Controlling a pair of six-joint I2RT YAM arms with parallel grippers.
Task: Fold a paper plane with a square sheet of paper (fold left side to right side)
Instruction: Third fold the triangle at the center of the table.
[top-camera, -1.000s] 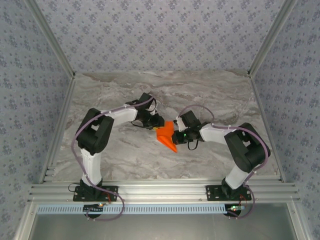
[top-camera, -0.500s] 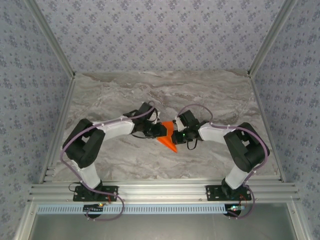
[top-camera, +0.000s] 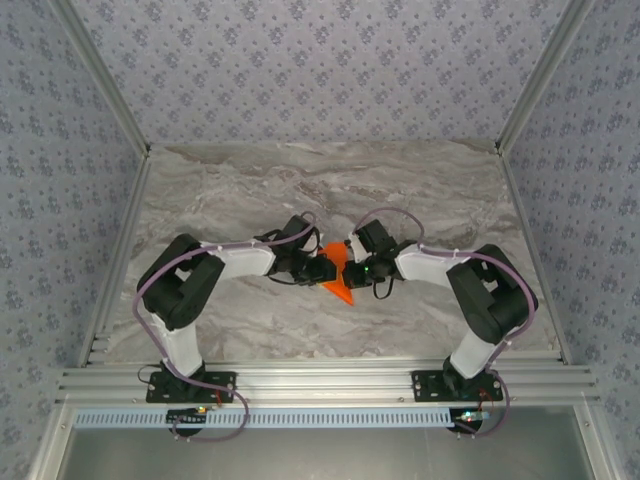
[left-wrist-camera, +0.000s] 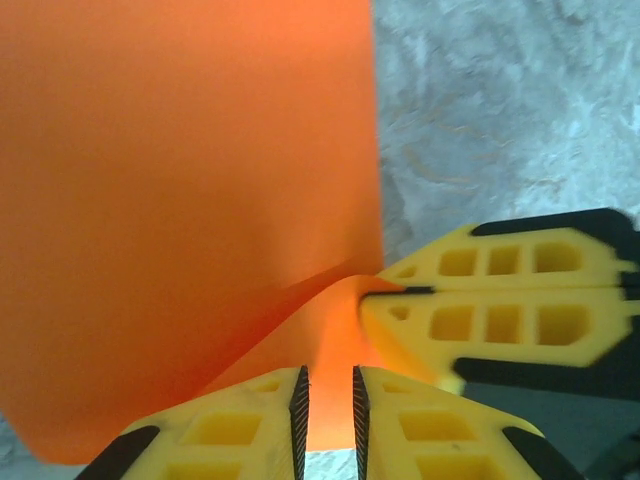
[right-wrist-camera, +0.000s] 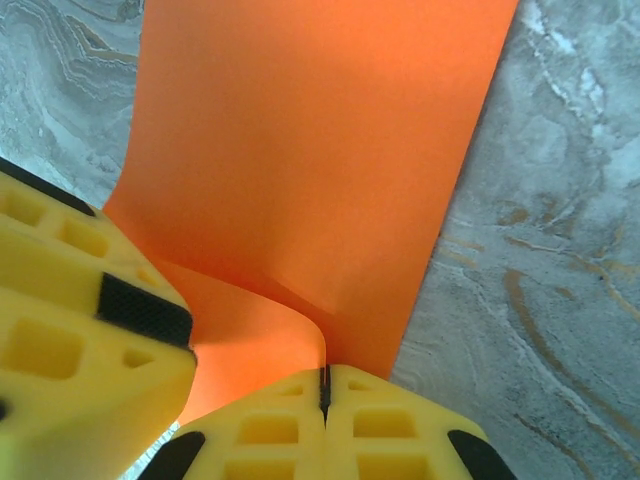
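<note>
The square sheet of paper (top-camera: 343, 291) lay at the centre of the top view on the bench (top-camera: 250, 190), the right tool (right-wrist-camera: 323, 383) fully closed on its edge, while the left tool (left-wrist-camera: 330, 395) kept a narrow gap with orange paper inside, grip not clear.

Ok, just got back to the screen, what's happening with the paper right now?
Both arms meet mid-table over the orange sheet, which curls up off the marble table where they work. The right pincer is shut on one edge of it. The left pincer sits right beside, fingers a narrow gap apart with raised paper between them, not pinched yet.
</note>
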